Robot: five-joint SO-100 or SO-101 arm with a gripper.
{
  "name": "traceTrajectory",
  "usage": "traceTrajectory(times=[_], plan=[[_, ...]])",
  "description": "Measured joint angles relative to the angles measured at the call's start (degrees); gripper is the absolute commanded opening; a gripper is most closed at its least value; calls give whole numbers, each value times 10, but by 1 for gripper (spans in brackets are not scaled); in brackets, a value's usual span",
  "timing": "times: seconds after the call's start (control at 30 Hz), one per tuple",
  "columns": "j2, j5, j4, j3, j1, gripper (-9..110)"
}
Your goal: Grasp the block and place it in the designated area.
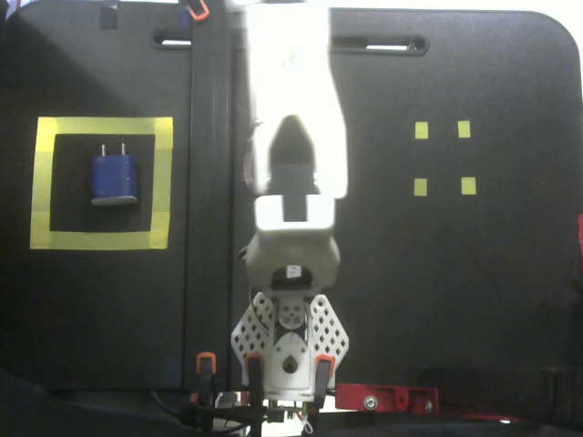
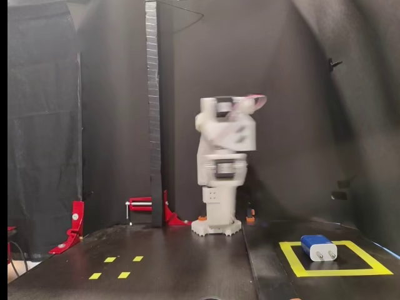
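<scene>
The block is a small dark blue piece with rounded corners and a smooth, slightly shiny skin; two short metal prongs stand out at one end. It lies flat inside the designated area, a square frame of wide matte yellow tape around a black middle, touching no tape. The white plastic arm is blurred in both fixed views, well apart from the block. Whether its hand is spread or pressed together, I cannot tell. Four small yellow tape squares sit on the dark tabletop.

No legible text or labels anywhere.
</scene>
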Motion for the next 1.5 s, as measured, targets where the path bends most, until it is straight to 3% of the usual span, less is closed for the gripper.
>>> traceTrajectory(times=[0.5,1.27,1.5], plan=[[42,-54,-40,24,40,0],[558,-67,-569,569,48,0],[678,-67,-665,700,38,0]])
